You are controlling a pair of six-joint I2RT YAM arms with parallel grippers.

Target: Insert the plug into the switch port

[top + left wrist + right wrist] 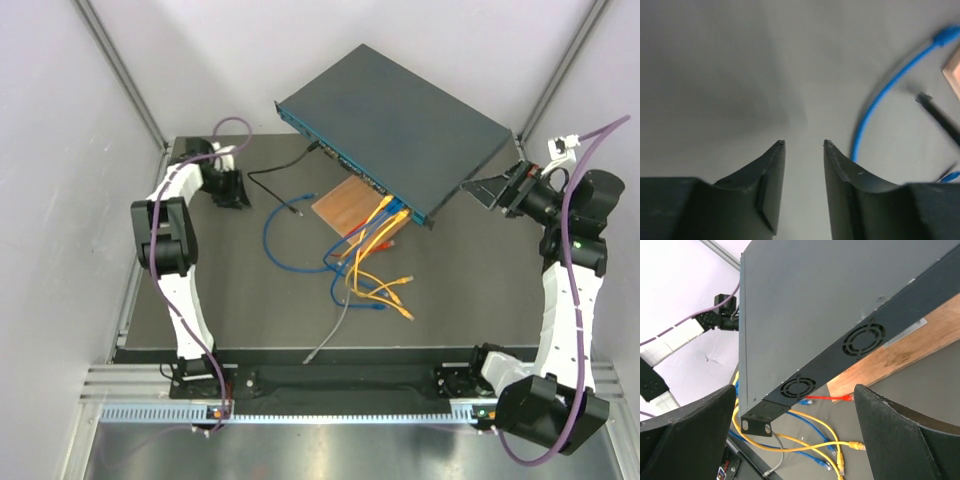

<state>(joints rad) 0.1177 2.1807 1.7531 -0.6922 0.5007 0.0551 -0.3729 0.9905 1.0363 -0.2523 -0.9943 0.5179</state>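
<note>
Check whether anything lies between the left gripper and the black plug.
Yes. In the left wrist view, the blue cable curves across the path between the open left gripper and the black plug, which lies beyond it to the right.

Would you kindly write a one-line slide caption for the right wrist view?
Open right hand facing the switch on its fan side, a wooden board and loose cables beneath.

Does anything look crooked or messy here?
Yes. The switch sits skewed on the table, its front edge over a wooden board. In front of it, yellow and blue cables lie in a loose tangle.
</note>
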